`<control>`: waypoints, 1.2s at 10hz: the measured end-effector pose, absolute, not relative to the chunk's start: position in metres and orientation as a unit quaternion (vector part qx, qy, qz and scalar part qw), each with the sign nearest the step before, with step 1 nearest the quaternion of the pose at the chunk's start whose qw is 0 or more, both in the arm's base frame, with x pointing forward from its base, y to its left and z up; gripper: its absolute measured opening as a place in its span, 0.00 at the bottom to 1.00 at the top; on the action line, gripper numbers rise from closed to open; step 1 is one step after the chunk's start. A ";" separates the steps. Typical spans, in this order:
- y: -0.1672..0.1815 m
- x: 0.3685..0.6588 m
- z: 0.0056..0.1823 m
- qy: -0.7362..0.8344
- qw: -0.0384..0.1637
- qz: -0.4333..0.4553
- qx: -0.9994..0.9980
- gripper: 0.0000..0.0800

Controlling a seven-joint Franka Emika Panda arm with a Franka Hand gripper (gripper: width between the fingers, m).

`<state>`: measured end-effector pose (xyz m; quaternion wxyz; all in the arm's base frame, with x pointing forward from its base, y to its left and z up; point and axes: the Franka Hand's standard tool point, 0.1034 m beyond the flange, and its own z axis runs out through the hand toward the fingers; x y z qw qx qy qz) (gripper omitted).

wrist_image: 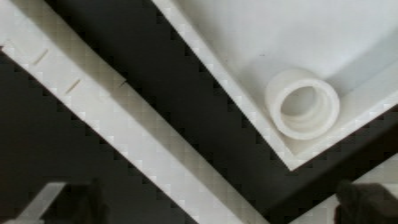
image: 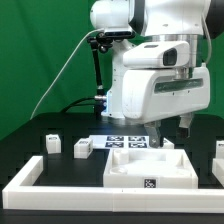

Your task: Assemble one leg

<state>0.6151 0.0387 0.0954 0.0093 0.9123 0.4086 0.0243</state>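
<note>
Two small white legs with black-and-white tags stand on the black table at the exterior view's left, one point(image: 52, 142) further left than the other point(image: 81, 148). A third leg point(image: 219, 150) shows at the right edge. The wide white tray-shaped piece point(image: 150, 165) lies at the front centre. My gripper point(image: 170, 130) hangs over the tray's near right corner, open and empty. In the wrist view the gripper point(wrist_image: 210, 205) has its dark fingertips point(wrist_image: 54, 205) spread wide, above the tray's corner with its round socket point(wrist_image: 302, 105). No leg shows in the wrist view.
The marker board point(image: 125, 142) lies just behind the tray. A raised white border point(image: 25, 175) frames the work area and crosses the wrist view point(wrist_image: 107, 110) as a diagonal strip. The arm's bulky white body point(image: 160, 80) stands over the middle.
</note>
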 end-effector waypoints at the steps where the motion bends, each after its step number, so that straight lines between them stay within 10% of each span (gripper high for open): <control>1: 0.039 0.615 0.095 0.408 0.009 0.024 0.912 0.81; 12: 0.045 0.584 0.085 0.530 0.016 0.006 0.848 0.81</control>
